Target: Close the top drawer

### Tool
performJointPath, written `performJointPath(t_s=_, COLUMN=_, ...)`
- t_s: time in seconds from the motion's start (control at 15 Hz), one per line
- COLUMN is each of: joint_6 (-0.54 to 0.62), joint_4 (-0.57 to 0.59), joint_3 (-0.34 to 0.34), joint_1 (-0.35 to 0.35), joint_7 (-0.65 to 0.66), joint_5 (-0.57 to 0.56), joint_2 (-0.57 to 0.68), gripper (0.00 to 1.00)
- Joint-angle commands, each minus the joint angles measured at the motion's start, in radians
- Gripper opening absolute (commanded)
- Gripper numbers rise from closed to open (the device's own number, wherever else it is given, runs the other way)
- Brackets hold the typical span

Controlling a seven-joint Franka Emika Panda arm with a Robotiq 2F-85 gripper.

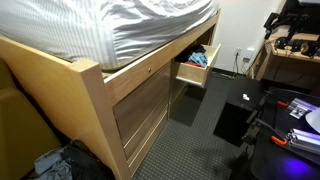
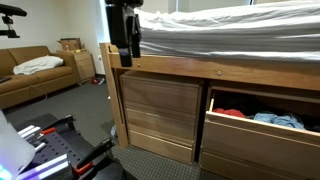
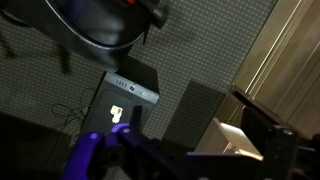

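The top drawer (image 1: 196, 68) is a shallow pale-wood drawer under the bed. It stands pulled out, with colourful clothes inside, and shows in both exterior views (image 2: 258, 138). My gripper (image 2: 122, 45) hangs dark in front of the bed frame's corner, well away from the drawer. In the wrist view its dark fingers (image 3: 200, 150) are spread apart with nothing held between them. A pale wood corner (image 3: 236, 140) shows below, though I cannot tell whether it belongs to the drawer. The gripper is visible in the exterior view that looks along the bed.
Taller wood panels (image 2: 158, 112) of the bed frame stand beside the drawer. A black box (image 1: 232, 120) and a grey block (image 1: 186, 105) sit on the dark carpet near the drawer. A brown sofa (image 2: 35, 78) is at the far left. Robot hardware (image 1: 295, 125) stands close by.
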Motion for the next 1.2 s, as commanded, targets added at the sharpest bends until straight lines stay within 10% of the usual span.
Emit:
performJointPath(t_s=0.0, joint_6=0.177, joint_4=0.002, joint_3=-0.041, joint_1=-0.111, joint_7=0.061, joint_5=-0.015, joint_2=0.187, gripper=1.0)
performJointPath(t_s=0.4, joint_6=0.129, joint_4=0.021, joint_3=-0.016, joint_1=-0.08, joint_7=0.017, joint_5=-0.003, joint_2=0.129, gripper=1.0)
performJointPath(t_s=0.93, joint_6=0.565, joint_4=0.226, joint_3=-0.031, joint_1=-0.04, joint_7=0.186, joint_5=0.052, joint_2=0.593, gripper=1.0)
performJointPath(t_s=1.13, joint_6=0.571, joint_4=0.326, joint_3=-0.073, joint_1=0.035, joint_7=0.077, joint_5=0.259, joint_2=0.735, gripper=1.0)
